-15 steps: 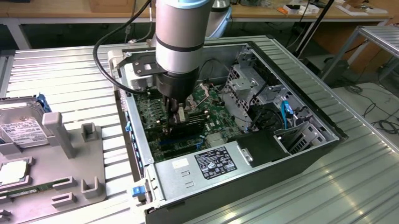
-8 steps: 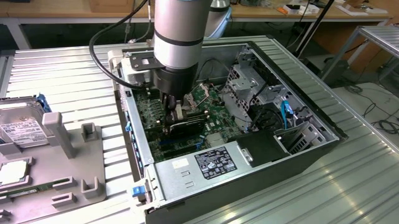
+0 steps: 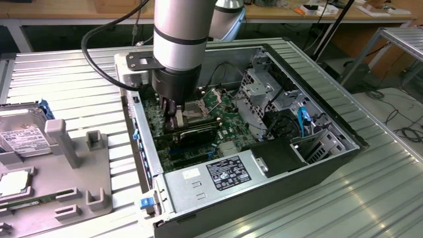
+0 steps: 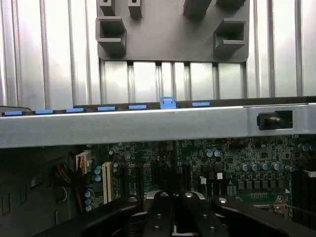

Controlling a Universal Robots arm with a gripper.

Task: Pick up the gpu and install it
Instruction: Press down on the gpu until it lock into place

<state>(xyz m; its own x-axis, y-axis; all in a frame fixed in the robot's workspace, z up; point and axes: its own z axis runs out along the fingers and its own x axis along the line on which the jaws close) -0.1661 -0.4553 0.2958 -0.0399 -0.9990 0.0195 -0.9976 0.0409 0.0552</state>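
My gripper (image 3: 173, 110) is down inside the open computer case (image 3: 317, 104), fingers closed together, low over the motherboard (image 3: 221, 106). The gpu (image 3: 193, 133) stands on edge just below my fingertips, its long axis running across the board from the case's rear wall toward the drive cage (image 3: 261, 89), apparently already in its slot; I cannot tell whether I am touching it

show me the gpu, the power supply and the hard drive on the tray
gpu (image 3: 195, 135), exterior view, dark top face inside the case below the hand
power supply (image 3: 213, 177), exterior view, silver top beside its label
hard drive (image 3: 20, 130), exterior view, white label face, at the view's left edge
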